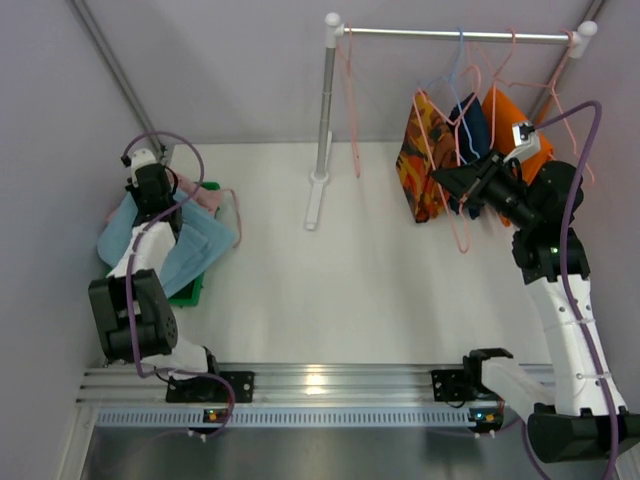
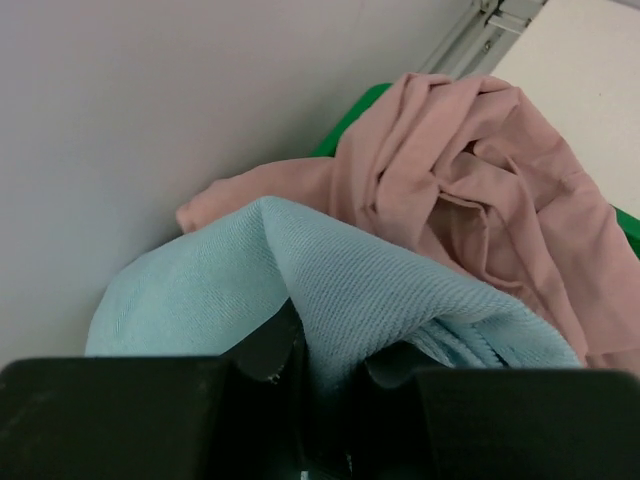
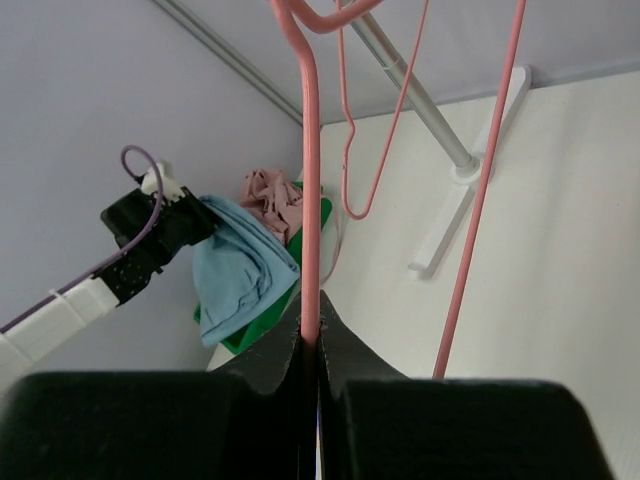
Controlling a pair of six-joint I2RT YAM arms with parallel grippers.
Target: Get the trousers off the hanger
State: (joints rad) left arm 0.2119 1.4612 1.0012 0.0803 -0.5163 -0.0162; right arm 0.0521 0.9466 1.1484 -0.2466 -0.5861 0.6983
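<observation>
Found the left gripper (image 2: 325,345) well left of the rack post (image 1: 326,100), fingers starting to open on a fold of the light blue trousers (image 2: 330,270). Saw that cloth draped over the green bin (image 1: 192,292), also left of the post, with the dusty pink trousers (image 2: 470,190) crumpled in the bin just behind. Spotted the right gripper (image 3: 310,335) well right of the post, fingers closed hard on the wire of a pink hanger (image 3: 311,180), no gap between them. Counted three pairs hanging right of the post: orange-and-red patterned trousers (image 1: 420,160) nearest it, navy trousers (image 1: 470,125) next, plain orange trousers (image 1: 510,115) farthest, partly hidden behind the right arm (image 1: 560,290). Noted one empty hanger (image 1: 352,110) just right of the post, plus more hanger wire crowded around the right gripper. Couldn't tell which pair the gripped hanger carried.
</observation>
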